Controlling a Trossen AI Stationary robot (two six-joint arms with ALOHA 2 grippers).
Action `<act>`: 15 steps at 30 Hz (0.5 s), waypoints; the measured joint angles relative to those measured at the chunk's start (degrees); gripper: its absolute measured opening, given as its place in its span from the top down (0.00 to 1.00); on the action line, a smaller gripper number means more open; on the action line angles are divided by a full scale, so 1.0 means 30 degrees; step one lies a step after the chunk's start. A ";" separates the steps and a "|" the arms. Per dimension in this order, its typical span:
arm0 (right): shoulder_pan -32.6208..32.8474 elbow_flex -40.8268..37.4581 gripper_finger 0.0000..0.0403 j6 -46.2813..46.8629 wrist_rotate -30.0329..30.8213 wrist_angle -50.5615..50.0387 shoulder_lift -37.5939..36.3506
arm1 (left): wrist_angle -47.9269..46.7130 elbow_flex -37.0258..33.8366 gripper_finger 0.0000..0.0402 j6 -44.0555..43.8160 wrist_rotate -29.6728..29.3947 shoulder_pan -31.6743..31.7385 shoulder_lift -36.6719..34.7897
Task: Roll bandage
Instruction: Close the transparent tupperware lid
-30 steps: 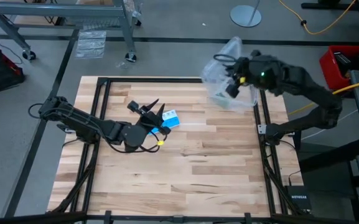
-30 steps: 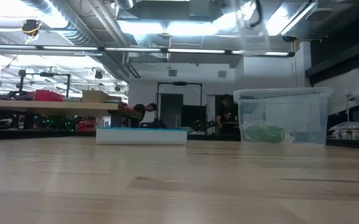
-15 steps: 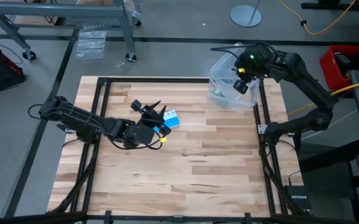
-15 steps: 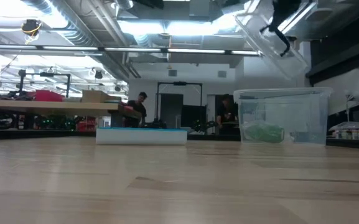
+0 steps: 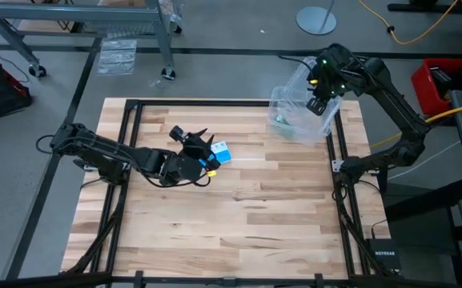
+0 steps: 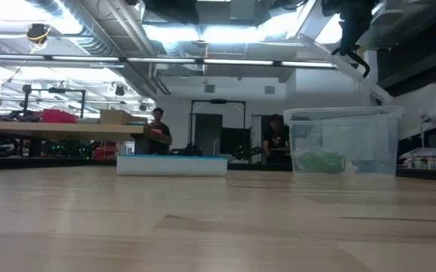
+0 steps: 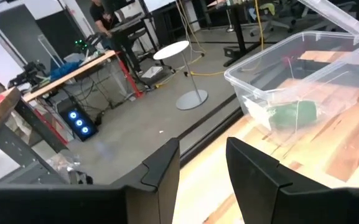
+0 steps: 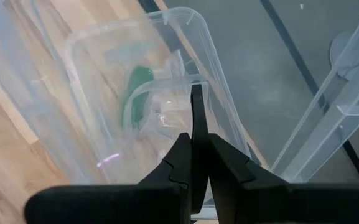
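The right gripper (image 5: 320, 86) is holding the clear lid (image 6: 338, 57) up off the plastic box (image 5: 299, 116), its fingers pinched tight on the lid's edge above the far right corner of the surface (image 5: 239, 216). The bandage (image 6: 320, 161) is lying bunched inside the box, untouched. The left gripper (image 5: 201, 142) is hovering, fingers parted and holding nothing, just beside the blue and white pill organizer (image 5: 220, 152). This looks like the opening step; next, the lid wants setting aside so a gripper can reach in for the green strip.

Overhead, table-level and wrist views share the clear box (image 5: 299, 112).
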 joint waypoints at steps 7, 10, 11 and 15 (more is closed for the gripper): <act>-0.0223 0.0004 0.92 -0.0247 -0.0585 0.0054 0.0938 | 0.0002 0.0000 0.69 -0.0187 0.0015 0.0075 0.0000; -0.0203 0.0006 0.92 -0.0515 -0.0944 -0.0066 0.1643 | 0.0016 0.0000 0.69 -0.0193 0.0217 0.0075 0.0000; -0.0196 0.0000 0.92 -0.0535 -0.0966 -0.0054 0.1899 | 0.0016 0.0000 0.69 -0.0195 0.0283 0.0075 0.0000; -0.0196 0.0000 0.92 -0.0681 -0.0520 -0.0029 0.2649 | 0.0002 0.0000 0.69 -0.0197 0.0299 0.0075 0.0000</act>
